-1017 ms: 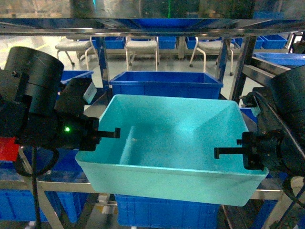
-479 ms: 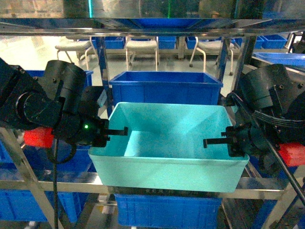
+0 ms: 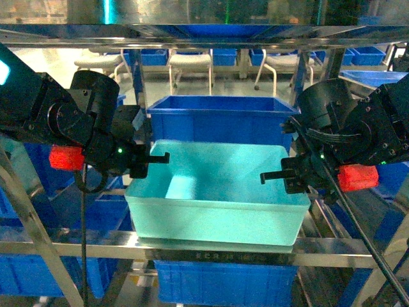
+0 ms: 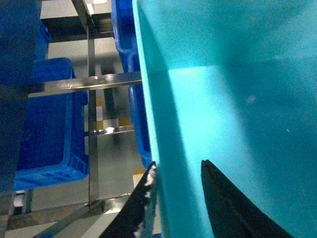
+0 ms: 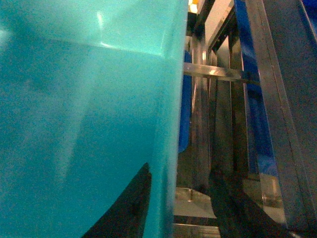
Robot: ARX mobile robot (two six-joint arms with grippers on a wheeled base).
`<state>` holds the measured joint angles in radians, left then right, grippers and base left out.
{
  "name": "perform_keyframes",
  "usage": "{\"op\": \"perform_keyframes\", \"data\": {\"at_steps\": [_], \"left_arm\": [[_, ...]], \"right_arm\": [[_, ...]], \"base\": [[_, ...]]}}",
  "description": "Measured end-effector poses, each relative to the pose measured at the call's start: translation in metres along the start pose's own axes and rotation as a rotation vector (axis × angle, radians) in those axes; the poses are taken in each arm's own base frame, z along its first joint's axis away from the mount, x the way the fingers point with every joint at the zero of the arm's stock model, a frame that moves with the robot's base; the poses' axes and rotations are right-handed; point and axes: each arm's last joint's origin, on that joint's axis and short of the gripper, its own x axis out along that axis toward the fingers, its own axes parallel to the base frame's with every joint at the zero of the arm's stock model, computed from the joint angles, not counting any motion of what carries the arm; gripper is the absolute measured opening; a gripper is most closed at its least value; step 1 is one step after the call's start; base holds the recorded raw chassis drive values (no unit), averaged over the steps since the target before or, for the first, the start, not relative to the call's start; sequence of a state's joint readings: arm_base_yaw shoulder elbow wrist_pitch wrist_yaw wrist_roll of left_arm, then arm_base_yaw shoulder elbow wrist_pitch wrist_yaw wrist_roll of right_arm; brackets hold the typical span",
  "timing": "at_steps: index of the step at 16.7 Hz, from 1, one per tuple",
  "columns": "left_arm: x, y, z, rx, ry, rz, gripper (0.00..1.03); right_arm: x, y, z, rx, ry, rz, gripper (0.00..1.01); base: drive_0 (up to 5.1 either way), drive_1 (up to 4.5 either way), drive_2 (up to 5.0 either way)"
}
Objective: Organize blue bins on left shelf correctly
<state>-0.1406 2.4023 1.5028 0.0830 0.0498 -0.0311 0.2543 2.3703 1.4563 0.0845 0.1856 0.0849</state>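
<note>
The turquoise bin (image 3: pixel 217 192) sits level on the front steel beam (image 3: pixel 211 249) of the left shelf, just in front of a dark blue bin (image 3: pixel 223 115). My left gripper (image 3: pixel 163 158) is at its left rim. In the left wrist view that gripper (image 4: pixel 177 166) is opening around the bin's left wall (image 4: pixel 163 124), one finger outside and one inside. My right gripper (image 3: pixel 265 176) is at the right rim. In the right wrist view it (image 5: pixel 179 173) straddles the right wall (image 5: pixel 166 99); the inner finger lies on the wall and the outer finger (image 5: pixel 223 198) stands apart.
An upper shelf beam (image 3: pixel 204 32) runs close above the arms. Another dark blue bin (image 3: pixel 223 284) fills the tier below, and more stand at the left (image 3: pixel 38 275) and far right (image 3: pixel 377 80). A steel post (image 3: pixel 323 83) rises behind my right arm. Chairs (image 3: pixel 188 61) stand beyond.
Both arms have pushed the turquoise bin away from me into the shelf and lowered it; it was tilted and hanging in front, now it lies level on the beam.
</note>
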Motion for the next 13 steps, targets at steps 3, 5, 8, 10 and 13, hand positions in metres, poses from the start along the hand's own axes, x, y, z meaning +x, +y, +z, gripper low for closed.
{"op": "perform_keyframes", "data": {"at_steps": [3,5,8,10,13], "left_arm": [[0.000,-0.003,0.000,0.017,0.000,-0.007,0.58],[-0.004,-0.003,-0.002,0.019,-0.050,-0.003,0.79],[-0.080,-0.004,-0.028,0.008,-0.115,0.027,0.97],[-0.129,0.000,-0.056,-0.005,0.018,-0.006,0.98],[-0.182,0.024,-0.113,-0.076,0.213,0.027,0.98]], "right_arm": [[0.000,0.000,0.003,-0.005,-0.016,0.001,0.63],[-0.001,0.001,0.005,-0.003,-0.028,0.004,0.85],[-0.046,0.006,-0.023,0.013,-0.060,0.046,0.98],[-0.093,0.014,-0.044,0.060,-0.027,0.103,0.98],[-0.145,0.007,-0.130,0.168,0.242,0.109,0.98]], "base": [[0.0,0.00,0.0],[0.0,0.00,0.0],[0.0,0.00,0.0],[0.0,0.00,0.0],[0.0,0.00,0.0]]}}
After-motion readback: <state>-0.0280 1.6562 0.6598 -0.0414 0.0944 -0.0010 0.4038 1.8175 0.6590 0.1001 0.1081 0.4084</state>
